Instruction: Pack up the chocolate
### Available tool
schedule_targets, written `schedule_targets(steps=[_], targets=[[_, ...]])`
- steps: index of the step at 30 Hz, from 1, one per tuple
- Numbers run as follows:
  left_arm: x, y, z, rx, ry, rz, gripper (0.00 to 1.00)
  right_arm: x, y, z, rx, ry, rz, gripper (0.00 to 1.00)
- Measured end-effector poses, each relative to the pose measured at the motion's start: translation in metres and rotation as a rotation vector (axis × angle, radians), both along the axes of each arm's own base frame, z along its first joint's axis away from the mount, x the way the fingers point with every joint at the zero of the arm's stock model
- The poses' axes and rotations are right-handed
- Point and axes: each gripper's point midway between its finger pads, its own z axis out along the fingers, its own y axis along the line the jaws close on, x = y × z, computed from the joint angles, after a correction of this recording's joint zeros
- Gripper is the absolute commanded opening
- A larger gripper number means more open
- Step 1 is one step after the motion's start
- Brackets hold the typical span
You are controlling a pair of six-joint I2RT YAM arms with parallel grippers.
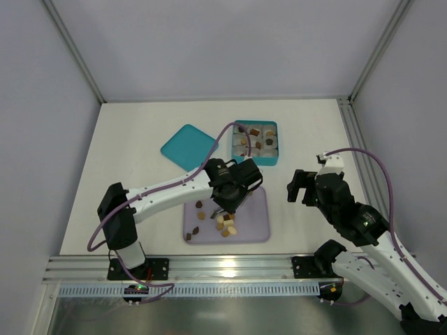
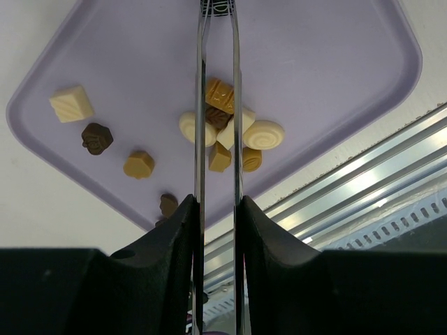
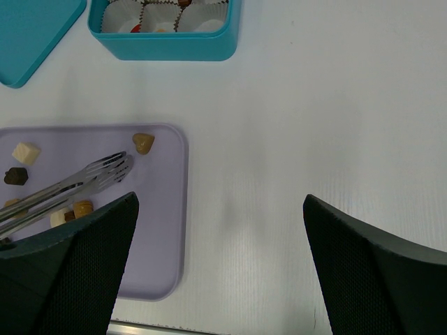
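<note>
My left gripper [image 2: 218, 209] is shut on a pair of metal tongs [image 2: 218, 125] and holds them over the lilac tray [image 2: 314, 63]. The tongs' blades are slightly apart with nothing between the tips. Several chocolates lie on the tray: a cluster of tan and cream pieces [image 2: 225, 132] under the tongs, a cream cube [image 2: 71, 103], a dark piece [image 2: 96, 137] and a tan piece [image 2: 139, 165]. In the top view the left gripper [image 1: 234, 192] is above the tray's chocolates [image 1: 225, 222]. My right gripper [image 3: 220, 230] is open and empty over bare table right of the tray [image 3: 157, 230].
A teal box [image 1: 255, 143] with white paper cups, some holding chocolates, stands behind the tray. Its teal lid [image 1: 188, 146] lies to the left. A metal rail [image 1: 230, 265] runs along the near table edge. Grey walls enclose the table.
</note>
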Motion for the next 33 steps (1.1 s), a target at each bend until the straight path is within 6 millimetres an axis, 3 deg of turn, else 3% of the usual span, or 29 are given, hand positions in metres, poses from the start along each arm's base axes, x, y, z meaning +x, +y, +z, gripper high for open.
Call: schedule_targets(steps=[27,33], targets=[[0.010,-0.001,0.016,0.000,-0.052,-0.002,0.29,0.000,0.000,0.000,0.000,0.000,0.000,1.00],[0.020,-0.009,0.032,-0.043,-0.080,-0.002,0.29,0.000,0.000,0.000,0.000,0.000,0.000,1.00]])
